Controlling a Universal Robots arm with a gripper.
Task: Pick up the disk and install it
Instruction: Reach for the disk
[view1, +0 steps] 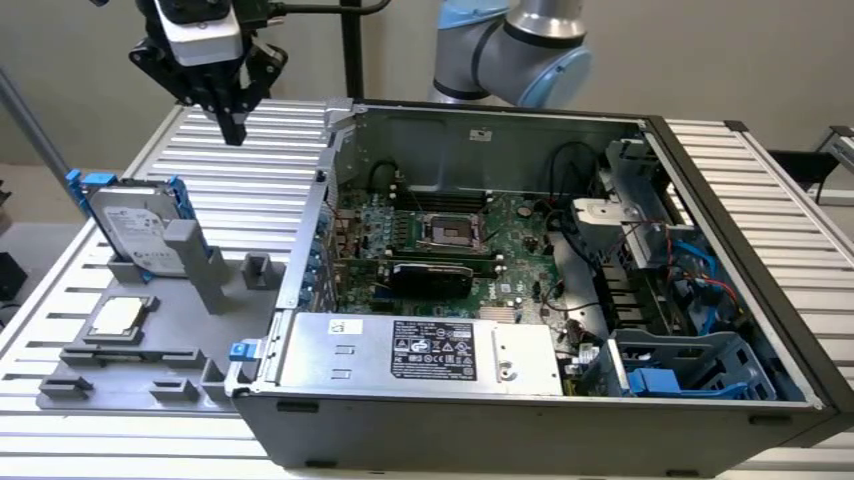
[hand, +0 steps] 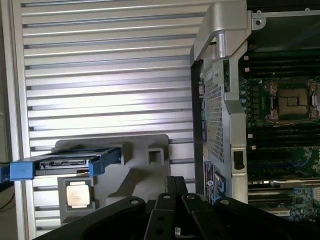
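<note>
The disk, a silver-grey hard drive with a white label in a blue carrier frame, stands on edge in a grey holder on the exterior view's left. In the wrist view the disk shows edge-on, blue frame around it. My gripper hangs high above the ribbed table, behind the disk and well apart from it, its black fingers shut together with nothing between them. The fingers show in the wrist view, closed.
An open computer case with motherboard, a silver box with black label and a blue drive cage fills the exterior view's right. A small square CPU chip lies in the grey holder in front of the disk.
</note>
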